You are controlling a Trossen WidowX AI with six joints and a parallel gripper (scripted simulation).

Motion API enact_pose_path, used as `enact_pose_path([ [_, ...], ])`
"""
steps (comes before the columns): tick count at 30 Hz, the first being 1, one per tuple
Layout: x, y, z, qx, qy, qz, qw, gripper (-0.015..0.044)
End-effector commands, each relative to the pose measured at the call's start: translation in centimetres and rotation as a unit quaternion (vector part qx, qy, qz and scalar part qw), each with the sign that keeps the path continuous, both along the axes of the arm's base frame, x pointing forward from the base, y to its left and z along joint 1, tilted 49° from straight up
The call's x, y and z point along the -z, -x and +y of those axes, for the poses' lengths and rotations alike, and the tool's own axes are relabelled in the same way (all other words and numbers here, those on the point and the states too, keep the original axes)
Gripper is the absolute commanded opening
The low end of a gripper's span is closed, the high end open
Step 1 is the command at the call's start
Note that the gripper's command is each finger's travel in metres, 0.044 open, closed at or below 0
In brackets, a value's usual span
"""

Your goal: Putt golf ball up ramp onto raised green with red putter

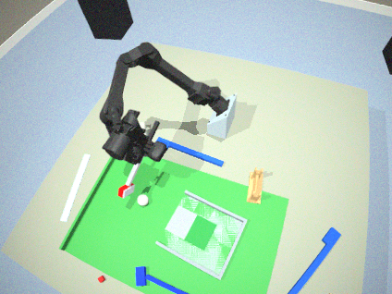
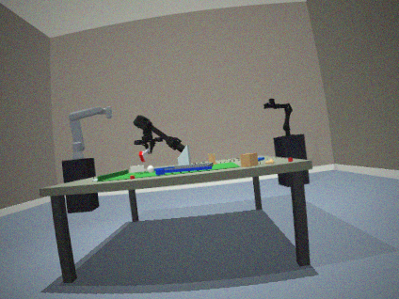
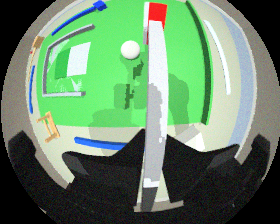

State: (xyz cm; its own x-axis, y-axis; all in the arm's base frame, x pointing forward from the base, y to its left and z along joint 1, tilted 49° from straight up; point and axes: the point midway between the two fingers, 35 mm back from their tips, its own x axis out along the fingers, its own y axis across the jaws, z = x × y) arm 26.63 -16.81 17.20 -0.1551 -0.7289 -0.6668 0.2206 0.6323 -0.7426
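Note:
The red putter has a red head with a white face (image 1: 123, 191) (image 2: 141, 156) (image 3: 157, 11) and a pale shaft (image 1: 132, 174) (image 3: 157, 75). My gripper (image 1: 144, 151) (image 3: 149, 132) is shut on the shaft, which runs forward between the fingers in the wrist view. The head hangs above the mat, apart from the ball, with its white face on the ball's side. The white golf ball (image 1: 142, 200) (image 2: 151, 169) (image 3: 130, 50) lies on the green mat (image 1: 106, 225) (image 3: 185, 30). Beyond it, grey walls (image 1: 246, 245) (image 3: 45, 75) surround a white patch (image 1: 181, 222) (image 3: 81, 59) and a green patch (image 1: 202, 232) (image 3: 61, 63).
A dark green rail (image 1: 88, 203) (image 3: 206, 60) edges the mat, with a white strip (image 1: 75, 188) (image 3: 218, 55) outside it. A blue bar (image 1: 194, 153) lies near the arm's base. A wooden piece (image 1: 255, 188), two blue clubs (image 1: 331, 238) (image 1: 140, 276) and a red cube (image 1: 101, 279) lie around.

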Motion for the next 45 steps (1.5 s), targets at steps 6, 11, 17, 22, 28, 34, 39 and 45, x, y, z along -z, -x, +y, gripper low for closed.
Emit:
enact_pose_path([
  [6,-0.3,0.9,-0.9,0.014,0.01,-0.014,1.0,0.0],
  [11,1.1,1.2,-2.5,0.014,0.01,-0.014,1.0,0.0],
  [17,1.9,1.4,-3.4,0.014,0.011,-0.014,1.0,0.0],
  [22,2.3,1.5,-3.9,0.014,0.011,-0.014,1.0,0.0],
  [28,3.0,1.7,-4.6,0.014,0.011,-0.014,1.0,0.0],
  [34,3.6,1.9,-5.3,0.014,0.011,-0.014,1.0,0.0],
  [39,3.4,2.0,-5.5,0.017,0.014,-0.016,1.0,0.0],
  [45,3.4,2.0,-5.5,0.017,0.014,-0.016,1.0,0.0],
])
